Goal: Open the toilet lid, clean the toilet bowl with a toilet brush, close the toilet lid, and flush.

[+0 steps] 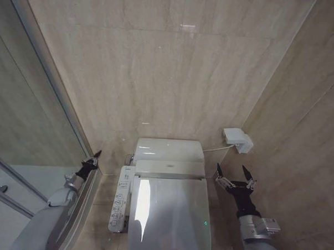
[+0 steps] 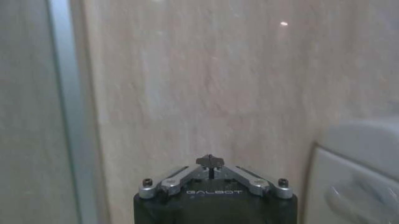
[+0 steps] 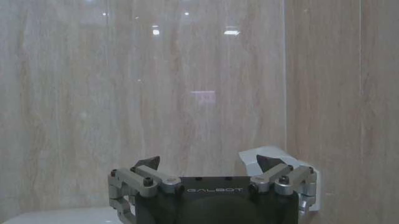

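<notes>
Lid (image 1: 171, 219) down over the bowl, dead ahead. Right gripper (image 1: 235, 176) wide beside it, empty; left gripper (image 1: 93, 158) pinched shut by the glass. I'd hook the lid's edge, lift slow.

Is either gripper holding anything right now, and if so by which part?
Nothing is held. The left gripper is shut and empty beside the glass partition; the right gripper is open and empty, right of the closed toilet lid.
</notes>
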Motion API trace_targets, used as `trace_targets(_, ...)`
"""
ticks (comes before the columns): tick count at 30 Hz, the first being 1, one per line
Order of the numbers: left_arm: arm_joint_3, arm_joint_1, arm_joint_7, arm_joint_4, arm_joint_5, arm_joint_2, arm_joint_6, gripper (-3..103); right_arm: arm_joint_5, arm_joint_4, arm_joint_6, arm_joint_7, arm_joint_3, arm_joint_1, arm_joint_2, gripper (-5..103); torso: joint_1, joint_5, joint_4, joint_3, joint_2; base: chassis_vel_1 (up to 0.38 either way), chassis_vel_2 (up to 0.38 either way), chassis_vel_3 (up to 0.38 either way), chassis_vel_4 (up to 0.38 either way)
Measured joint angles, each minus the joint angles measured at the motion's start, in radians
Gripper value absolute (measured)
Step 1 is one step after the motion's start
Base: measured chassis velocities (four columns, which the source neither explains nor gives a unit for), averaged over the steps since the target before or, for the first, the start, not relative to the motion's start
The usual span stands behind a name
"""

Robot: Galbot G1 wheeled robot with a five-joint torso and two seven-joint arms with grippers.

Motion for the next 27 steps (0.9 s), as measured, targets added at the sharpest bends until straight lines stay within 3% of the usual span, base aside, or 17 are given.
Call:
trace_targets(1, -0.008, 0.020, -0.074, -0.065, -0.001, 0.002, 0.035, 0, 0.000, 0.000, 0.000, 0.000, 0.000, 0.000, 0.000, 100, 0.000, 0.0001, -0.0002, 0.000, 0.000, 0.000, 0.000, 0.000, 0.000)
trace_targets(2, -0.008, 0.020, -0.074, -0.065, -0.001, 0.002, 0.035, 0, 0.000, 0.000, 0.000, 0.000, 0.000, 0.000, 0.000, 100, 0.000, 0.0001, -0.0002, 0.000, 0.000, 0.000, 0.000, 0.000, 0.000)
trace_targets(5, -0.011, 0.068, -0.204, -0.176, 0.002, 0.003, 0.090, 0, 0.000, 0.000, 0.000, 0.000, 0.000, 0.000, 0.000, 100, 0.000, 0.0000, -0.0002, 0.000, 0.000, 0.000, 0.000, 0.000, 0.000)
trace_targets(10, -0.011, 0.116, -0.285, -0.293, 0.012, -0.010, 0.140, 0, 0.000, 0.000, 0.000, 0.000, 0.000, 0.000, 0.000, 100, 0.000, 0.0000, -0.0001, 0.000, 0.000, 0.000, 0.000, 0.000, 0.000)
trace_targets(17, -0.014, 0.176, -0.344, -0.431, 0.031, -0.039, 0.174, 0, 0.000, 0.000, 0.000, 0.000, 0.000, 0.000, 0.000, 100, 0.000, 0.0000, -0.0002, 0.000, 0.000, 0.000, 0.000, 0.000, 0.000)
trace_targets(27, -0.042, 0.280, -0.342, -0.579, 0.043, -0.046, 0.173, 0, 0.000, 0.000, 0.000, 0.000, 0.000, 0.000, 0.000, 100, 0.000, 0.0000, -0.0002, 0.000, 0.000, 0.000, 0.000, 0.000, 0.000)
